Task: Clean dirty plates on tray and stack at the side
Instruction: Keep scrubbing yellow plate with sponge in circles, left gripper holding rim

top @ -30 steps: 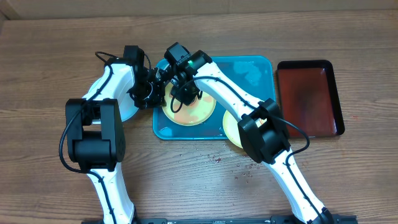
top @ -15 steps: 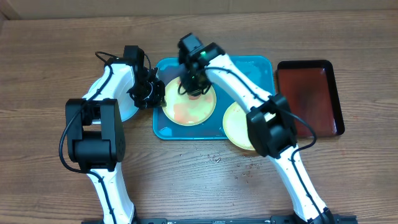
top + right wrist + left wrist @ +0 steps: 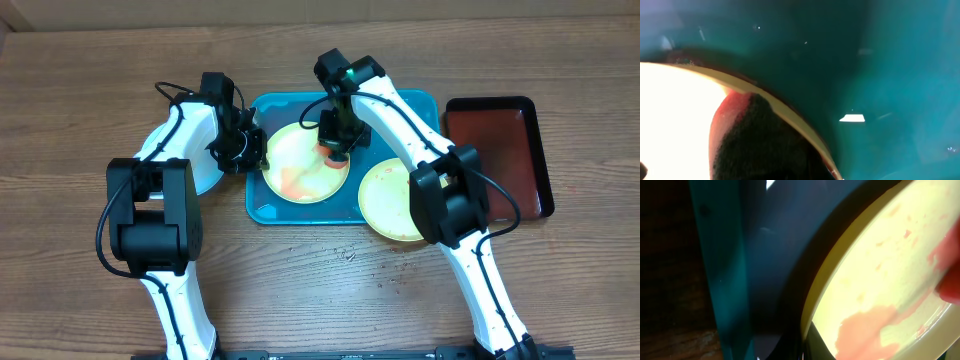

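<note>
A pale yellow plate [image 3: 303,168] with a yellow rim and red sauce streaks lies on the turquoise tray [image 3: 400,118]. My left gripper [image 3: 251,150] is shut on its left rim; in the left wrist view the rim [image 3: 812,315] runs into my dark jaws [image 3: 805,350] over the tray [image 3: 725,255]. My right gripper [image 3: 334,138] holds a red-stained sponge [image 3: 333,153] on the plate's upper right edge. The right wrist view shows the sponge [image 3: 755,145], plate [image 3: 675,115] and tray [image 3: 880,60]. A second yellow plate [image 3: 392,198] overhangs the tray's lower right corner. A whitish plate [image 3: 204,178] shows partly under my left arm.
A smaller dark-red tray with a black rim [image 3: 497,155] lies to the right of the turquoise tray. Small red specks [image 3: 348,255] dot the wooden table in front of the tray. Both arms cross over the tray area.
My right gripper has swept with the sponge from the plate's left side to its upper right edge. The left gripper has kept its hold on the rim.
</note>
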{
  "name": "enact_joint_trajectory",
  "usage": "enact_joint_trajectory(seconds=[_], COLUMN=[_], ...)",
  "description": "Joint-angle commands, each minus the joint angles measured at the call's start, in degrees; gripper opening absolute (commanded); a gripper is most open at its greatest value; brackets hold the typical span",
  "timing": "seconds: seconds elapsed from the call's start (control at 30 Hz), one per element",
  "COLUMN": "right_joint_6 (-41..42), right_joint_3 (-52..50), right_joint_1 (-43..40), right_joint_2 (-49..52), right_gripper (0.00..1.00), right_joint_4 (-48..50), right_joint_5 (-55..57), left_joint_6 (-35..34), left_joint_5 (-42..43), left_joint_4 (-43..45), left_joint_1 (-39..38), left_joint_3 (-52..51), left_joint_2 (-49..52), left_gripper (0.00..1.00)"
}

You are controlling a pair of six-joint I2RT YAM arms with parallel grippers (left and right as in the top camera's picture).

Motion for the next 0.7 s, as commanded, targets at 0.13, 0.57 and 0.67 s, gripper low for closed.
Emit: enact_joint_trajectory(seconds=[0.13, 0.57, 0.67], right_joint_6=[4.74, -1.40, -3.04], right_joint_3=[0.48, 0.50, 0.50], right_joint_1=[6.56, 9.09, 7.98], right_joint_2=[2.14, 2.60, 2.60], right_gripper=[0.04, 0.04, 0.04], right_joint_4=[5.75, 1.68, -3.91], right_joint_5=[2.71, -3.06, -0.79], left_joint_6=[0.20, -0.24, -0.24], left_joint_5=[-2.67, -2.67, -2.69], left_joint_4=[-0.17, -0.17, -0.17], left_joint_1=[0.04, 0.04, 0.04], left_joint_3=[-0.87, -0.87, -0.87], left_joint_2=[2.01, 2.01, 2.01], left_gripper=[0.04, 0.04, 0.04])
